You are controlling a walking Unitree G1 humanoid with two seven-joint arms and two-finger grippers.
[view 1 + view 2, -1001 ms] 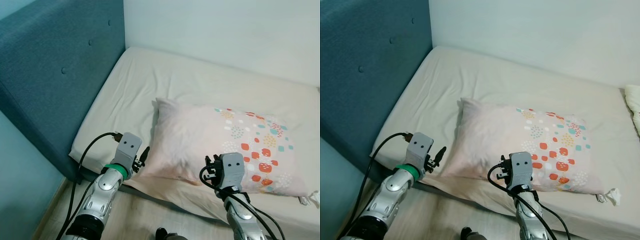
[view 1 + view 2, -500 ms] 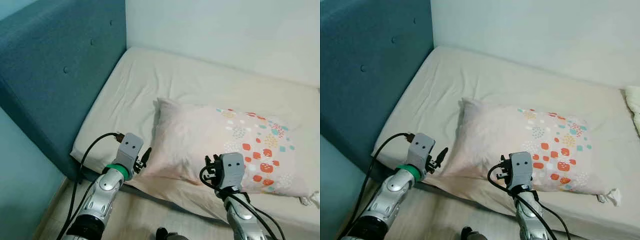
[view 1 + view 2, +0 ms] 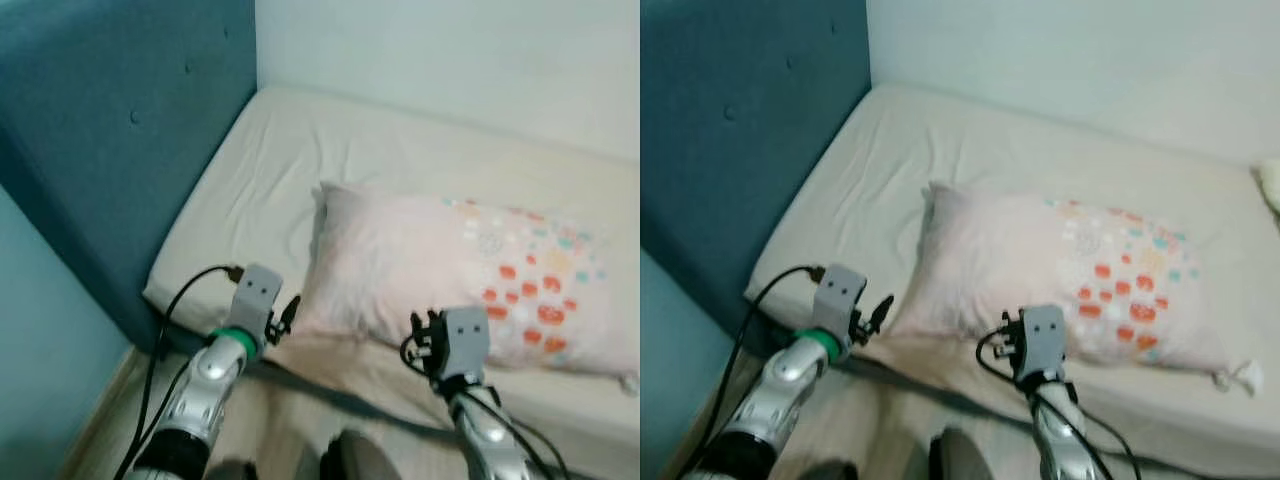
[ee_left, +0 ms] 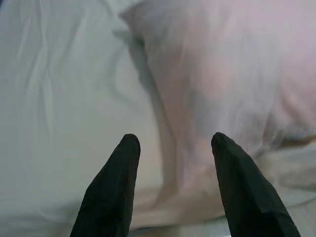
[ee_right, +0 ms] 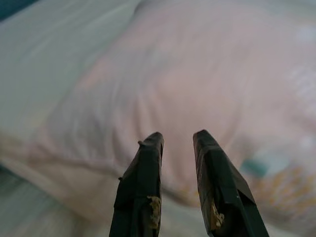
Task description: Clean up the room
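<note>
Both arms reach toward the pillow [image 3: 450, 270] on the bed [image 3: 280, 170], left end effector [image 4: 173, 143] wide, right end effector [image 5: 177, 140] narrow and empty; grasping its near edge likely follows.

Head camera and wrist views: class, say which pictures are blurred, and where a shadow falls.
Left eye and right eye views: smeared throughout, the dots on the pillow soft. Left wrist view: sharper, open left hand crisp, a shadow along the pillow's edge on the sheet. Right wrist view: right hand fairly clear, fingers apart, pillow behind it out of focus.
</note>
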